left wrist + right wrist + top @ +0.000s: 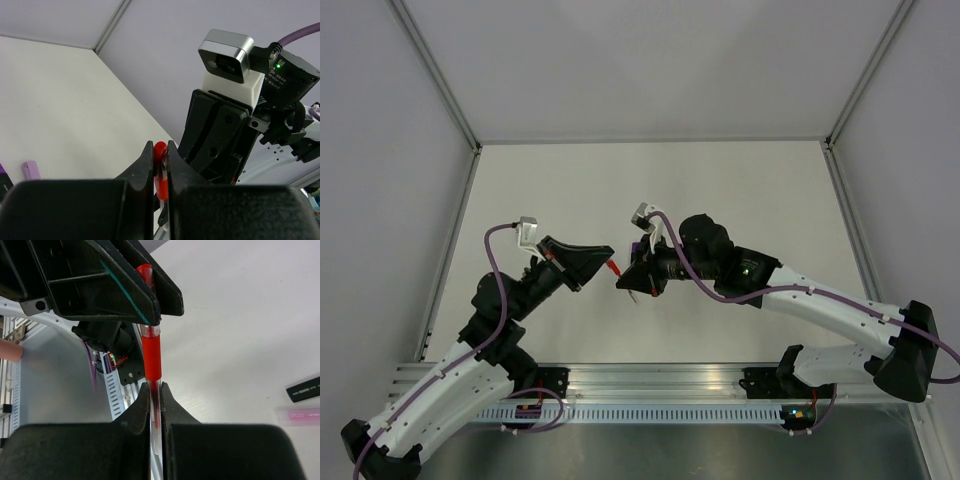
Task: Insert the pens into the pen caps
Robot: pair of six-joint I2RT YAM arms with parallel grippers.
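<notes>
We judge the task to be partly under way. The left pincer (pixel 607 263) is clamped narrow on the slim red cap (pixel 160 149). The right pincer (pixel 156 390) is clamped narrow on the thin red pen (pixel 152 357). Both are held up above the desk (pixel 720 190). The pen runs in between the left fingers, in line with the cap; we cannot tell whether it is fully seated. The pink marker (pixel 297 415) and the dark purple cap (pixel 305 388) lie on the desk, near each other but apart and not joined. We judge that pair to be left entirely.
</notes>
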